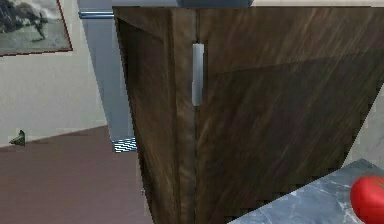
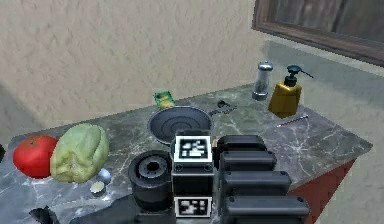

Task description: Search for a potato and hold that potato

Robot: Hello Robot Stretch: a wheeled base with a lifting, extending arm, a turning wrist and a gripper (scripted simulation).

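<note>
My arm [image 2: 245,185] rises from the bottom edge of the arm side view over a grey marble counter [image 2: 320,140], with two white marker squares [image 2: 192,150] at its end. The gripper [image 2: 150,180] is the dark body just left of them, low over the counter. I cannot tell whether it holds anything. Left of it lie a pale green lettuce head [image 2: 80,152] and a red tomato [image 2: 36,156]. A small pale blob [image 2: 101,180] sits near the gripper. The tomato [image 1: 368,195] also shows at the forward view's bottom right.
A dark pan [image 2: 180,124], a metal shaker [image 2: 262,80] and a yellow soap dispenser [image 2: 286,94] stand farther back on the counter. Ahead, a tall dark wooden cabinet [image 1: 260,110] with a metal handle [image 1: 198,75] blocks the way; a grey appliance [image 1: 105,70] stands behind it. Brown floor [image 1: 60,180] lies at the left.
</note>
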